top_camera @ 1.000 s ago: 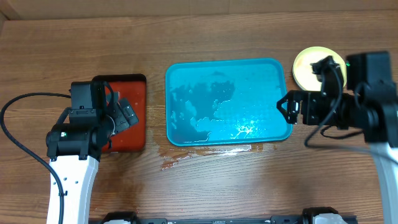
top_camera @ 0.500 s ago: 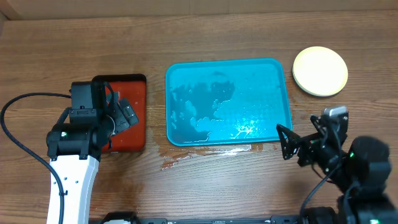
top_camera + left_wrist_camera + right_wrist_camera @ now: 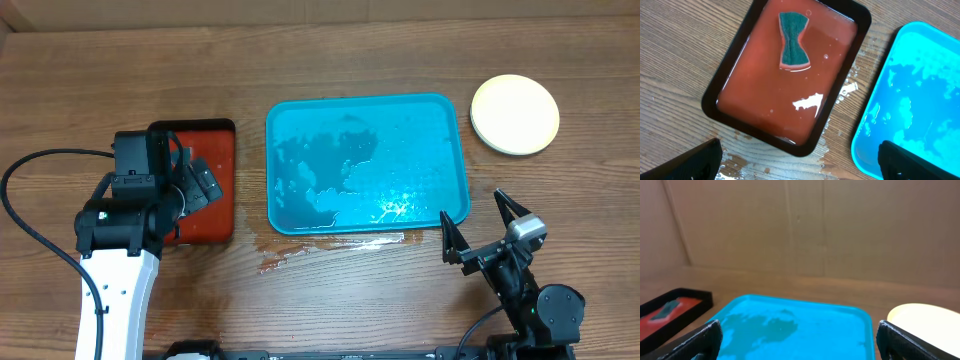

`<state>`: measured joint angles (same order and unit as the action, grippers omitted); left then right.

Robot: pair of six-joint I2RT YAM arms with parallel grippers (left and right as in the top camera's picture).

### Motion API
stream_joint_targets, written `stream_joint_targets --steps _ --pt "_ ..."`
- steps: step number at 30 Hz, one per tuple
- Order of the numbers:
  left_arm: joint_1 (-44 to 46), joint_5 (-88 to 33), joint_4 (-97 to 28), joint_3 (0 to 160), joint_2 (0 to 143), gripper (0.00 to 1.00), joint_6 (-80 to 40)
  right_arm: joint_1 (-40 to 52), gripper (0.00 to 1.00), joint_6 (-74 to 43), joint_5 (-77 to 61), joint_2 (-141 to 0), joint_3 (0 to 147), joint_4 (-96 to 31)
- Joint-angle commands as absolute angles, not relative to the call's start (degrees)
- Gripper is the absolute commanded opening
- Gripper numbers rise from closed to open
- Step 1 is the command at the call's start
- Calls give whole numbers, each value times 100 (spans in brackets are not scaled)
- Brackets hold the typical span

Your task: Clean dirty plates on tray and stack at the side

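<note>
Two trays and a pile of plates (image 3: 515, 114) on a wooden table (image 3: 100, 70), wash-up station.
From the left: left gripper (image 3: 797, 155), fingers spread wide and empty, hanging above the red tray (image 3: 727, 70), which is filled with liquid and has a green sponge (image 3: 793, 41) lying at one end; blue tray (image 3: 368, 98), mid-table just beside the red one, its floor wet, a spill (image 3: 320, 245) on the wood along its near edge; right gripper (image 3: 471, 205), near the blue tray's near right corner, fingers spread wide and empty; plates on the table beyond that tray's far right corner, off the tray (how many lie under the pale yellow top one cannot be told).
</note>
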<state>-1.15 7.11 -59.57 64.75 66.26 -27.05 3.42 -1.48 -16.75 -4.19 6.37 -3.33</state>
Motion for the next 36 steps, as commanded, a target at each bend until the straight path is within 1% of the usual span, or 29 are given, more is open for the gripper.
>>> stream_joint_targets --steps 1,12,19,24,29,36 --pt "-115 788 -5955 6460 6639 100 -2788 338 100 -148 -1313 -75 447 -130" --pt "-113 788 -5955 6460 6639 99 -2788 377 100 -148 -637 -12 412 257" --pt "-113 788 -5955 6460 6639 100 -2788 379 100 -145 -598 -12 346 351" --pt "-115 788 -5955 6460 6639 99 -2788 379 100 -150 -504 -12 34 882" --pt "-115 788 -5955 6460 6639 100 -2788 395 100 -145 -449 -12 47 766" --pt "-115 788 -5955 6460 6639 99 -2788 395 100 -145 -384 -12 47 34"
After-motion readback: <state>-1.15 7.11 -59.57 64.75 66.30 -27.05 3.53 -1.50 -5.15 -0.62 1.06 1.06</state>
